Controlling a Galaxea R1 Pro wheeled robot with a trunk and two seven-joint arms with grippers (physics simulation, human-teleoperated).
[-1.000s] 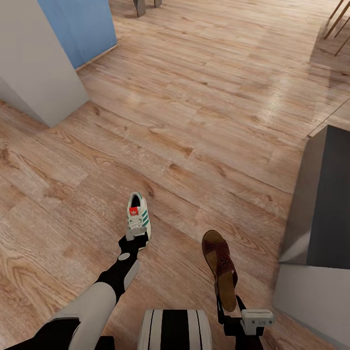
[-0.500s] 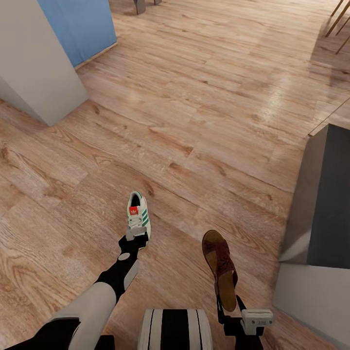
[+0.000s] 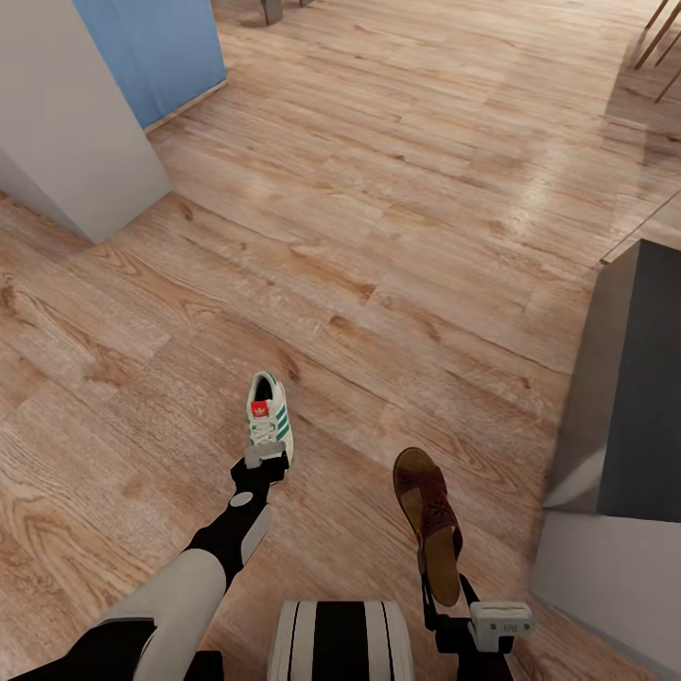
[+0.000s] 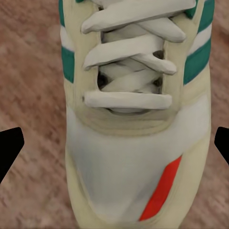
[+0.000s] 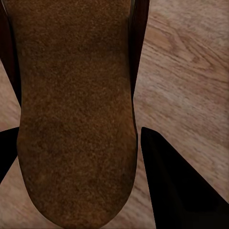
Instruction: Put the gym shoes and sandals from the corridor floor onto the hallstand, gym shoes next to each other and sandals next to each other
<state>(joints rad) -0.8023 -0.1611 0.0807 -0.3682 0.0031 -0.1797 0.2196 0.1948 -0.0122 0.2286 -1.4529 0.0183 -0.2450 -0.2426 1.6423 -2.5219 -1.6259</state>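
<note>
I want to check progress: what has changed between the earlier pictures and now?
Nothing visibly changed. The left gripper remains at the near end of the gym shoe, its fingers either side of the toe. The right gripper stays at the sandal. The gym shoe lies where it was on the corridor floor.

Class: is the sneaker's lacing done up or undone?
Done up: the sneaker has its laces crossing neatly between both sides.

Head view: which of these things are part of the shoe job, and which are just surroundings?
Job:
gym shoe, at the left gripper
sandal, at the right gripper
corridor floor

Surroundings:
blue panel
light-grey block
dark grey unit
</note>
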